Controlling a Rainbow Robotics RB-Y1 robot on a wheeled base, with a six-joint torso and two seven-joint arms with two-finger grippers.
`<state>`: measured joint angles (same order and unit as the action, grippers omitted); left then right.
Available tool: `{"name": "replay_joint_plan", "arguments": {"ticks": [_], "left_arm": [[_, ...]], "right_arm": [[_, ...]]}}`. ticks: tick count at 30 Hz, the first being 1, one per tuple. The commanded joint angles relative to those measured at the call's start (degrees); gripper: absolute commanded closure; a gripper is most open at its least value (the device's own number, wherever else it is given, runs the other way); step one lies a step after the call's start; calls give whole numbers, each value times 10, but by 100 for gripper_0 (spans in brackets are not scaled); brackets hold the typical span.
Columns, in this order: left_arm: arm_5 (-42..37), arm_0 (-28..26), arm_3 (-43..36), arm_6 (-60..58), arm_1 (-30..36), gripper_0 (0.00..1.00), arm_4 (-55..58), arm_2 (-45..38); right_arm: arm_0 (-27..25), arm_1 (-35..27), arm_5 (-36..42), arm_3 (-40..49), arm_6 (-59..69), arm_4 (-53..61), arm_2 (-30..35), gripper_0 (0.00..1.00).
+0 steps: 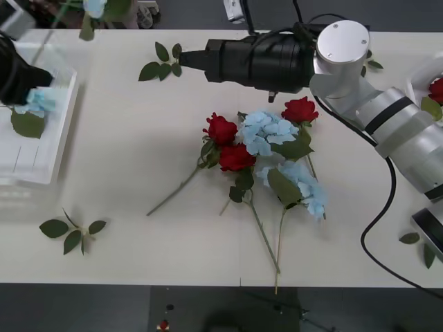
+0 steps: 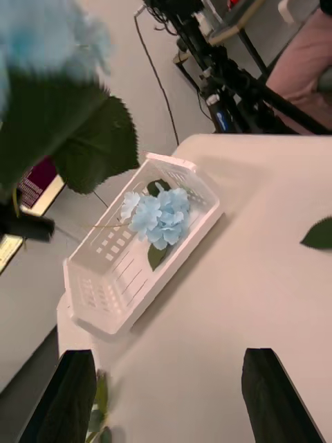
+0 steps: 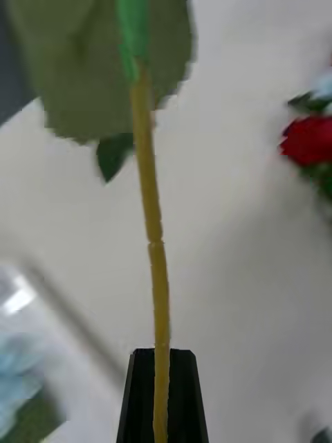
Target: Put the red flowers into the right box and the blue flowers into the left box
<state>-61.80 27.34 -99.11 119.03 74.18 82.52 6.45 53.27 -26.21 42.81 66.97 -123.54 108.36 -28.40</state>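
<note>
My left gripper (image 1: pixel 31 75) hovers over the left box (image 1: pixel 48 162), shut on the thin stem (image 3: pixel 155 263) of a blue flower (image 1: pixel 93 7) whose head rises toward the table's far edge. Another blue flower (image 2: pixel 158 216) lies inside that ribbed white box (image 2: pixel 104 297). In the middle of the table lies a pile of three red flowers (image 1: pixel 221 128) tangled with blue flowers (image 1: pixel 266 133). My right gripper (image 2: pixel 169 401) is open and holds nothing; its arm reaches across the far side of the table above the pile, pointing left. The right box (image 1: pixel 419 81) at the right edge holds a red flower (image 1: pixel 437 88).
Bloomless leaf sprigs lie at the back (image 1: pixel 163 62), the front left (image 1: pixel 73 234) and the front right (image 1: pixel 419 243). A black cable (image 1: pixel 377 228) loops over the table's right side. Camera tripods (image 2: pixel 228 83) stand beyond the table's left end.
</note>
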Motion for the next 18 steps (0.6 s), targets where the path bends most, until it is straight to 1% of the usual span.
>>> {"name": "replay_joint_plan", "arguments": {"ticks": [1,3,5,6,7,8,9,12,13,14,18], "left_arm": [[-39,-10,40,30,63,100,-43,-16],[-37,-31,52,34,84,100,-60,-16],[-24,-79,59,57,107,100,-98,-15],[-11,-94,59,60,111,100,-109,-16],[42,-138,64,61,121,100,-135,-16],[67,-157,67,62,126,100,-148,-16],[135,-202,74,64,131,100,-186,-16],[234,-271,98,59,130,100,-260,-16],[262,-287,112,59,128,100,-277,-15],[272,-296,124,59,128,100,-286,-15],[272,-300,149,65,128,100,-385,-15]], "right_arm": [[26,-72,26,11,124,-1,-46,39],[30,-101,40,11,175,-15,-64,38],[38,-140,71,11,229,-52,-90,39],[41,-151,81,11,242,-62,-99,38],[47,-174,104,11,267,-84,-119,38],[50,-183,110,11,275,-92,-128,38],[59,-199,126,11,297,-111,-148,39],[69,-219,134,11,338,-147,-179,38],[72,-222,134,10,355,-165,-191,39],[75,-224,134,7,366,-182,-200,39],[82,-219,128,-22,397,-252,-236,38]]}}
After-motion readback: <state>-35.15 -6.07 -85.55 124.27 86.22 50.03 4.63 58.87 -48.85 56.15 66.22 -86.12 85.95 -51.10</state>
